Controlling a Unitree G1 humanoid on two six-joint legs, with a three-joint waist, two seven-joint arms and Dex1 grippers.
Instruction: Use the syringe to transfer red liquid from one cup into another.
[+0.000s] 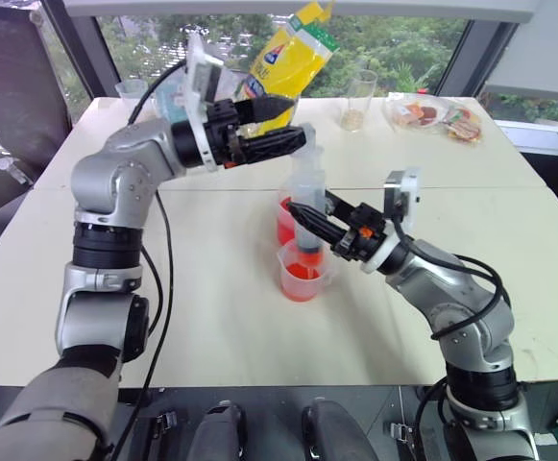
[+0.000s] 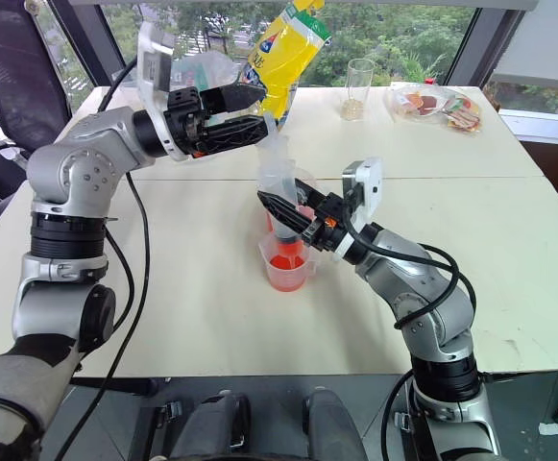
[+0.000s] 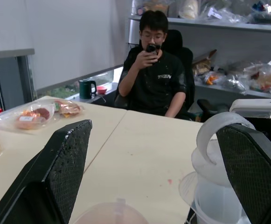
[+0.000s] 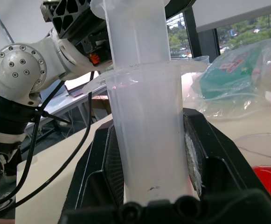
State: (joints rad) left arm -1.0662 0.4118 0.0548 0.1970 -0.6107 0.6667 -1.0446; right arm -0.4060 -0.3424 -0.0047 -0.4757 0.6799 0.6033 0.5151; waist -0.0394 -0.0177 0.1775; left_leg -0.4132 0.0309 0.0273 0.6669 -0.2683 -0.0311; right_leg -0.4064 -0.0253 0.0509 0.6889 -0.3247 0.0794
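Your right gripper point(image 1: 309, 223) is clamped on the barrel of the syringe point(image 1: 306, 197), holding it upright with its tip down in the smaller cup point(image 1: 303, 272), which sits in front of the bigger cup point(image 1: 286, 219) near the middle of the table point(image 1: 211, 288); both cups hold red liquid point(image 1: 301, 274). Your left gripper point(image 1: 296, 123) hangs with its fingers spread wide and the plunger top point(image 3: 219, 135) at the right one rather than between them, not yet closed on it. Bring those fingers in squarely on the plunger's ring before you move it, and keep the right grip steady so the barrel stays vertical. Work the plunger slowly along the barrel's line; a sideways pull could tip the light cup or splash.
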